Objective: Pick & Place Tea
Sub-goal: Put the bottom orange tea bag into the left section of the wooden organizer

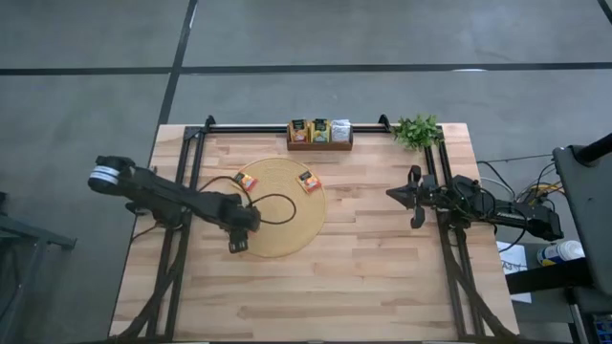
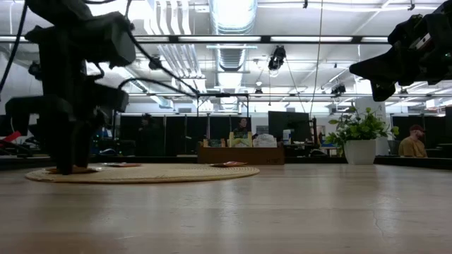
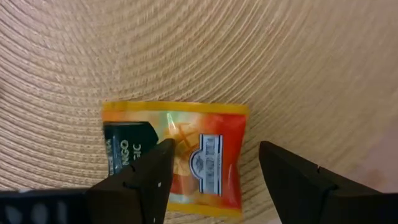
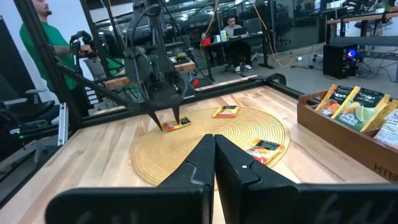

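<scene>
My left gripper (image 3: 214,171) hangs with jaws spread over an orange tea sachet (image 3: 180,152) lying flat near the round mat's (image 1: 292,225) left near edge, one finger above it and one beside it. It looks light, thin, crinkly and slippery, so I would pinch across its slightly raised edge. My right gripper (image 4: 214,152) waits clenched and empty at the table's right side.

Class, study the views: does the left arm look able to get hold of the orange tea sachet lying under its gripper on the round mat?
Probably yes. The left gripper hangs right over the orange sachet, fingers open, one above it and one beside it. The sachet lies flat on the mat with nothing covering it. Flatness may make the pinch tricky.
</scene>
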`<state>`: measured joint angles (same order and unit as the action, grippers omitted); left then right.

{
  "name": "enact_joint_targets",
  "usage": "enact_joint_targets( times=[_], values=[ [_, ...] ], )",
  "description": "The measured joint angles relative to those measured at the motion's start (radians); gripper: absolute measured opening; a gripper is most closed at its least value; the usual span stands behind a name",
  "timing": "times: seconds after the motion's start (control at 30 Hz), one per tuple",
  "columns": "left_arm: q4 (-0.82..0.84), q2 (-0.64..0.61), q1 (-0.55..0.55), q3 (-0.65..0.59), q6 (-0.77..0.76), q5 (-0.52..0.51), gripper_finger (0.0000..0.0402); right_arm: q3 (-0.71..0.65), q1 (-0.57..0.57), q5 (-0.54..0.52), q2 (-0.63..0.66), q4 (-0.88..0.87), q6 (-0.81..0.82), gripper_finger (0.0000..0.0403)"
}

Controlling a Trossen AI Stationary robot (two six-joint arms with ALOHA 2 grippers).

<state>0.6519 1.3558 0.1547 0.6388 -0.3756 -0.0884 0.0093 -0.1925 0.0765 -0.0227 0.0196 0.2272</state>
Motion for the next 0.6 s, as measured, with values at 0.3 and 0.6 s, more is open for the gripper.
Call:
enact_joint_targets(
  times=[0.3, 0.6],
  values=[
    [-0.009, 0.108, 0.000, 0.011, -0.013, 0.002, 0.0232, 0.000, 0.000, 0.000, 0.000, 0.000, 0.000, 0.0009],
    [-0.017, 0.078, 0.000, 0.043, 0.034, 0.009, 0.0198, 0.000, 0.000, 0.000, 0.000, 0.000, 0.000, 0.0009]
  ],
)
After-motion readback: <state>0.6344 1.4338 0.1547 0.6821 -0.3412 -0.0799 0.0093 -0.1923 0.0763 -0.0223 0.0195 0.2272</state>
